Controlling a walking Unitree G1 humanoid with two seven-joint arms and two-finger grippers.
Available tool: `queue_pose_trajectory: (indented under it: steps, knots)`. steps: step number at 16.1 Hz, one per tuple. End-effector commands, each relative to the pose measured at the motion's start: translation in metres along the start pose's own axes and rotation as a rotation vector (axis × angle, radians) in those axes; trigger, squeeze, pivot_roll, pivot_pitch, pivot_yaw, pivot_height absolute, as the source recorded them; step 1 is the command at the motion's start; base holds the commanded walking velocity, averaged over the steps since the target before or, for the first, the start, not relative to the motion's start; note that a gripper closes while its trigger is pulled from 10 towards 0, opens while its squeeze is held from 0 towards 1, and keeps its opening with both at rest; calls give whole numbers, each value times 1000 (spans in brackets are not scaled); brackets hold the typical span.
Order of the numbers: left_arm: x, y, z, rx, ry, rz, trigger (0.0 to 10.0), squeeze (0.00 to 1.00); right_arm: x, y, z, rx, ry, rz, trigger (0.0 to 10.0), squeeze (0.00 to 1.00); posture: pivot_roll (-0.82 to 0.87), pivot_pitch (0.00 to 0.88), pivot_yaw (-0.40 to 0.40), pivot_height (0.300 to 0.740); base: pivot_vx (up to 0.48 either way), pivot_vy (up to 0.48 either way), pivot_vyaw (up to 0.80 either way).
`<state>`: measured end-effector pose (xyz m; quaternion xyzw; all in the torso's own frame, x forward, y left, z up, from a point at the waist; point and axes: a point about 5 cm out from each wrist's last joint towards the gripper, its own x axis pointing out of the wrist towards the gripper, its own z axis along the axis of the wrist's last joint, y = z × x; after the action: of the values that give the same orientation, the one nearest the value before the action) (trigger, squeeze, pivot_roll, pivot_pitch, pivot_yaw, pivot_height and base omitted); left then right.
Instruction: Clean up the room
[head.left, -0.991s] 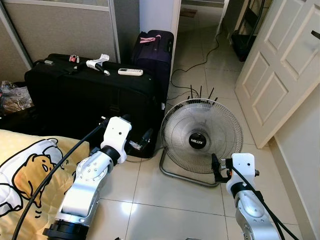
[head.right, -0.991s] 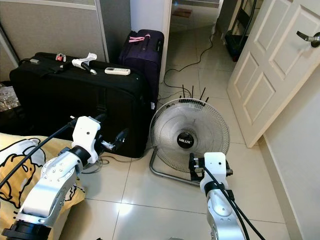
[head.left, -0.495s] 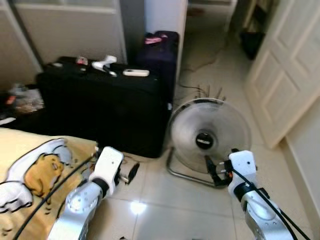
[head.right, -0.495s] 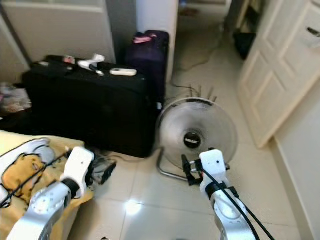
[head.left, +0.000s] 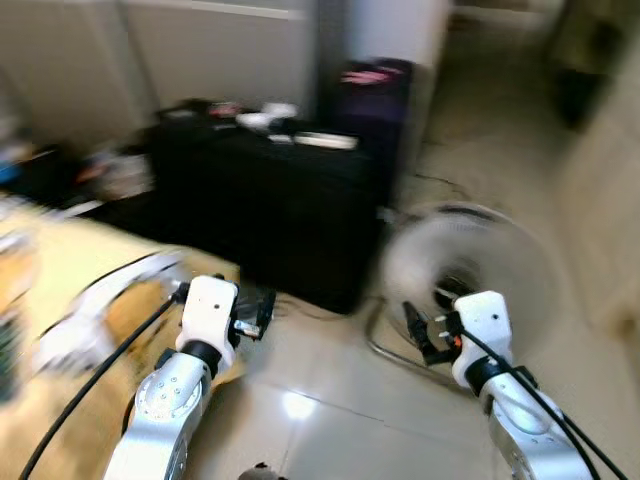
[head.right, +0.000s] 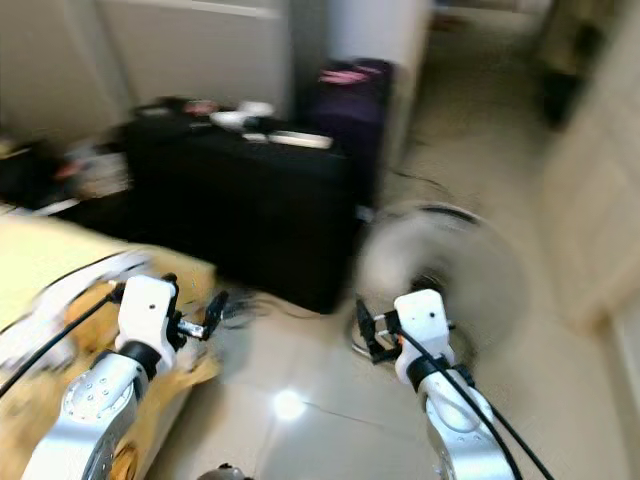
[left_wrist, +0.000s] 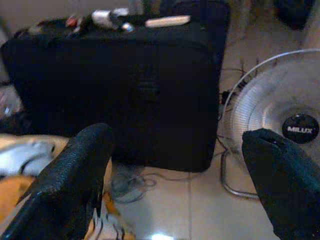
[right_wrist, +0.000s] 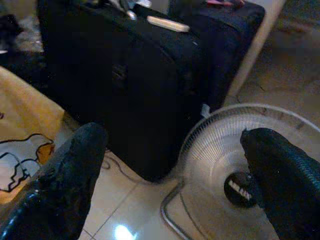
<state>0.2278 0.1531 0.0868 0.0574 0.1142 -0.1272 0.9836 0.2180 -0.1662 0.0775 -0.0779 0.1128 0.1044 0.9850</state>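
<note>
The head views are blurred by motion. A large black suitcase (head.left: 270, 200) lies on the floor ahead, with a white remote (left_wrist: 167, 21) and other small items (left_wrist: 105, 17) on top. A purple bag (head.left: 375, 100) stands behind it. A round floor fan (left_wrist: 280, 120) sits to the right of the suitcase. My left gripper (head.left: 258, 312) is open and empty, low in front of the suitcase beside the bed corner. My right gripper (head.left: 416, 328) is open and empty, just in front of the fan.
A bed with a yellow cartoon blanket (head.left: 70, 320) fills the near left. Cluttered bags (head.left: 110, 170) lie left of the suitcase. A cable (left_wrist: 127, 182) trails on the tiles at the suitcase's foot. A white door (head.left: 600, 200) and a hallway are on the right.
The camera has swung left and the picture has blurred. My left arm has dropped from beside the suitcase toward the bed corner. Both grippers stay open and empty.
</note>
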Motion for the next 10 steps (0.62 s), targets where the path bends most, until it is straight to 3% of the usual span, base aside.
queue_pose_trajectory:
  steps: [1, 2, 4, 5, 7, 9, 10]
  knots:
    - [-4, -3, 1, -28, -5, -28, 10000, 0, -4, -6, 0, -21, -2, -21, 10000, 1000, -8, 0, 13, 740, 0, 0, 800]
    - [-5, -8, 2, -45, 3, -77, 10000, 0, -6, -9, 0, 11, -8, -27, 10000, 1000, -14, 0, 6, 740, 0, 0, 800]
    - [-2, 6, 1, -101, 72, -15, 10000, 0, -3, -3, 2, 4, -19, -12, 10000, 1000, -8, 0, -3, 740, 0, 0, 800]
    - [1, 15, 8, -26, 10, 16, 10000, 0, 1, -1, 3, 12, -33, -35, 10000, 1000, -8, 0, 3, 740, 0, 0, 800]
    - [5, 15, 10, -124, 54, -34, 10000, 0, 6, 8, 0, 53, -19, -24, 10000, 1000, -10, 0, 39, 740, 0, 0, 800]
    - [11, 12, 10, -127, 62, -41, 10000, 0, 11, 11, 7, 57, -51, -22, 10000, 1000, -3, 0, 35, 740, 0, 0, 800]
    - [11, 11, 9, -141, 54, -34, 10000, 1000, 13, 9, 0, 73, -27, -44, 10000, 1000, -1, 0, 20, 740, 0, 0, 800]
